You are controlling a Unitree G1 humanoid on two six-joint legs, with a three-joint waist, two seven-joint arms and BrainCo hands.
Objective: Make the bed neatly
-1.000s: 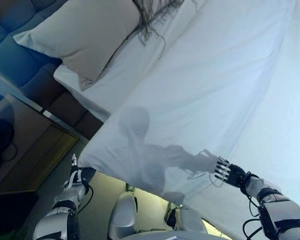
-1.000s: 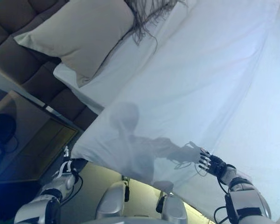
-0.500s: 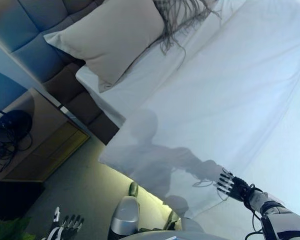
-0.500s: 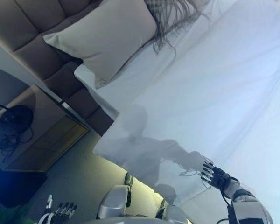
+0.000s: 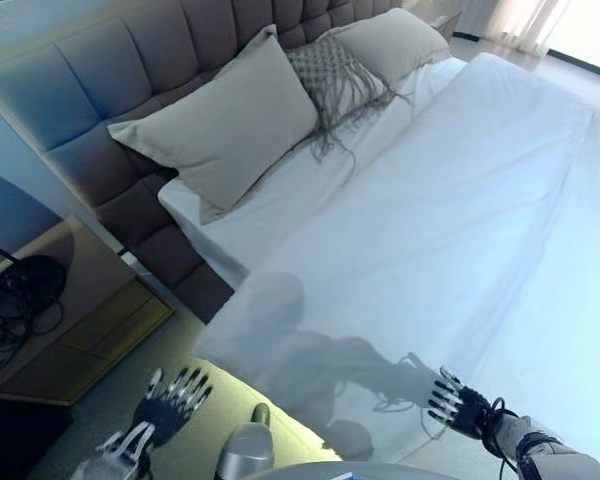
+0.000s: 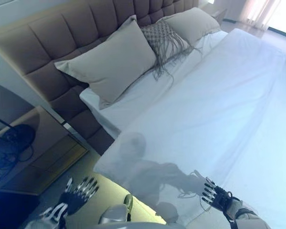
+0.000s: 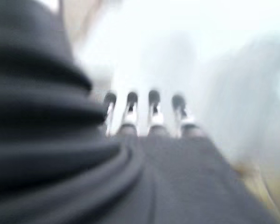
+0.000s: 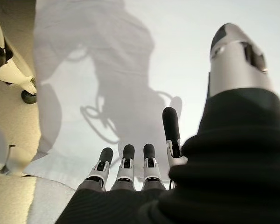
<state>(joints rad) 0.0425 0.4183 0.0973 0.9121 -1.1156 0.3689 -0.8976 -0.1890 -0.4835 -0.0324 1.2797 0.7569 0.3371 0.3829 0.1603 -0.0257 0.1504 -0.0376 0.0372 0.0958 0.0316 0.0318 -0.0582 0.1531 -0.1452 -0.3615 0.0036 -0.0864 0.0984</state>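
Bed looks mostly made, as far as can be judged: white duvet spread flat over nearly the whole mattress, only faint ripples, top edge stopping short of the pillows so a strip of white sheet shows. At the tufted headboard a large beige pillow leans upright, w/ a fringed woven cushion and a second beige pillow beyond. Prob. left: squaring the near corner, which hangs over the bed edge, and smoothing the near side. Right hand rests over the duvet near its lower edge, fingers straight and spread, holding nothing; contact w/ cloth can't be confirmed. Left hand is off the bed, over the floor just beside the hanging corner, fingers splayed, empty, not touching the duvet. Wooden nightstand w/ dark cables sits by the headboard.
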